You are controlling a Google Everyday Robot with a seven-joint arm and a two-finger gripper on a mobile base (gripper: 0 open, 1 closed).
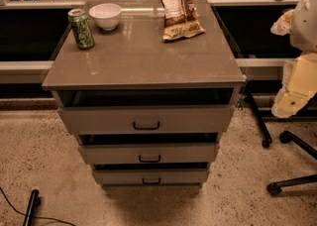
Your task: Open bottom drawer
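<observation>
The bottom drawer (150, 176) is the lowest and shallowest of three grey-brown fronts on the cabinet (143, 61). It has a small black bar handle (151, 181). The middle drawer (148, 153) and the taller top drawer (146, 119) sit above it. A dark gap shows above each front. My arm's white and cream parts, with the gripper (292, 93), hang at the right edge. They are higher than the cabinet top, well right of the drawers, and touch nothing.
On the cabinet top stand a green can (81, 28), a white bowl (105, 15) and a chip bag (177, 7). Black chair legs with castors (285, 168) stand at the right on the speckled floor. A black cable and rod (29, 207) lie at the lower left.
</observation>
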